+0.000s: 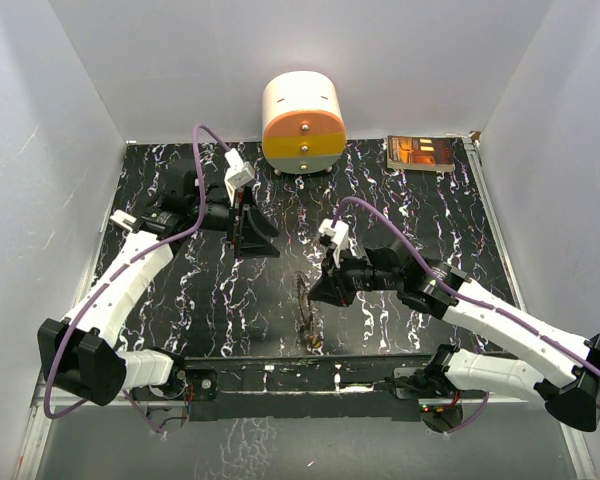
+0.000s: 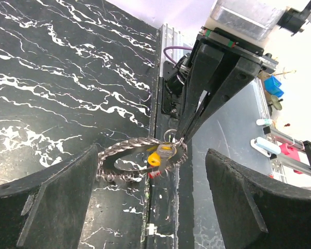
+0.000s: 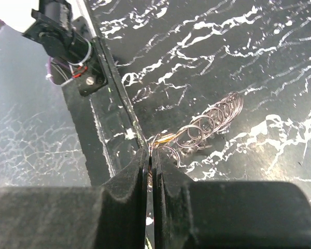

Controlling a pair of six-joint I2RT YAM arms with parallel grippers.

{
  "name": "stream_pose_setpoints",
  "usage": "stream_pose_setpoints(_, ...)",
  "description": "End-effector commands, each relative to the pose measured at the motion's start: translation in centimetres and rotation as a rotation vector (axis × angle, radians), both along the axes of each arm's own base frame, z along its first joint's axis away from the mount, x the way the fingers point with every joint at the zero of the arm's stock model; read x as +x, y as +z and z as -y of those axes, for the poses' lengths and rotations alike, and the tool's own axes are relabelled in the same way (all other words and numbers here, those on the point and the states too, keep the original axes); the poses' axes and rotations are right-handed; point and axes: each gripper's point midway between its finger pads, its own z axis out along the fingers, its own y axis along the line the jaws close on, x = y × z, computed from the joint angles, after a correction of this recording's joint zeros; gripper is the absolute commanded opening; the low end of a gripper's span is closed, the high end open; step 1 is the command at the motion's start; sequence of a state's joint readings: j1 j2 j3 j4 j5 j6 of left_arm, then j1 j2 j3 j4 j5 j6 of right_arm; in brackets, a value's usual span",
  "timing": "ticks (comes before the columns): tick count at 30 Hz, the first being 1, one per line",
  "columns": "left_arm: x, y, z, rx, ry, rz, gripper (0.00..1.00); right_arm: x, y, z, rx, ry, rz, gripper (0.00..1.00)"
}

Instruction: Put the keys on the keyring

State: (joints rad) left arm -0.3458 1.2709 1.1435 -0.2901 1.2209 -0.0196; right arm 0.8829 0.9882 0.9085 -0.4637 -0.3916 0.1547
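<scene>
Black, white-veined table (image 1: 400,200) boxed in by pale walls (image 1: 80,60): we see two arms working over it, and the keyring is at the right claw.
At the back stand a small chest with three coloured drawers and a flat book (image 1: 420,152). Our left gripper (image 1: 254,238) hangs mid-table with its jaws spread wide and nothing between them, facing the right gripper. Our right gripper (image 3: 151,154) has its fingers pressed together, pinching the edge of the keyring (image 2: 125,145), which hangs in the air over the table, between the two arm bases. A yellow-headed key (image 2: 155,158) lies against the ring just beside the pinch; we cannot tell whether it is threaded on.
</scene>
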Motion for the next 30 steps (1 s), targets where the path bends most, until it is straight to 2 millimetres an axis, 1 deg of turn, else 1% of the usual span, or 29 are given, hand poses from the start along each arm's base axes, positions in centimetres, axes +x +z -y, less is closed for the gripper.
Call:
stream_pose_setpoints(1,-2.0,2.2,0.0,-0.063,-0.07,0.043,0.82,-0.5,7.2,-2.3,0.232,0.107,0.139,0.08)
stream_pose_setpoints(6,-2.4,2.7,0.1,-0.079,-0.097,0.043,0.82,-1.1,8.8,-2.8,0.305,0.141,0.146,0.08)
stream_pose_setpoints(12,-3.8,2.8,-0.1,-0.105,-0.138,0.005,0.82,-1.7,10.6,-3.2,0.382,0.181,0.161,0.08)
stream_pose_setpoints(17,-4.6,2.7,-0.3,-0.111,-0.157,-0.004,0.81,-2.0,11.5,-3.6,0.42,0.204,0.175,0.08)
stream_pose_setpoints(22,-4.9,2.9,-0.4,-0.115,-0.164,-0.008,0.81,-2.6,12.5,-3.8,0.462,0.243,0.177,0.08)
stream_pose_setpoints(25,-5.2,3.2,-0.5,-0.123,-0.18,-0.01,0.81,-2.8,12.6,-3.8,0.469,0.25,0.172,0.08)
stream_pose_setpoints(27,-5.6,3.4,-0.5,-0.128,-0.198,-0.016,0.78,-2.7,12.4,-4.0,0.468,0.252,0.163,0.08)
stream_pose_setpoints(30,-6.2,3.9,-0.4,-0.14,-0.235,-0.016,0.66,-2.7,12.3,-4.2,0.479,0.258,0.159,0.08)
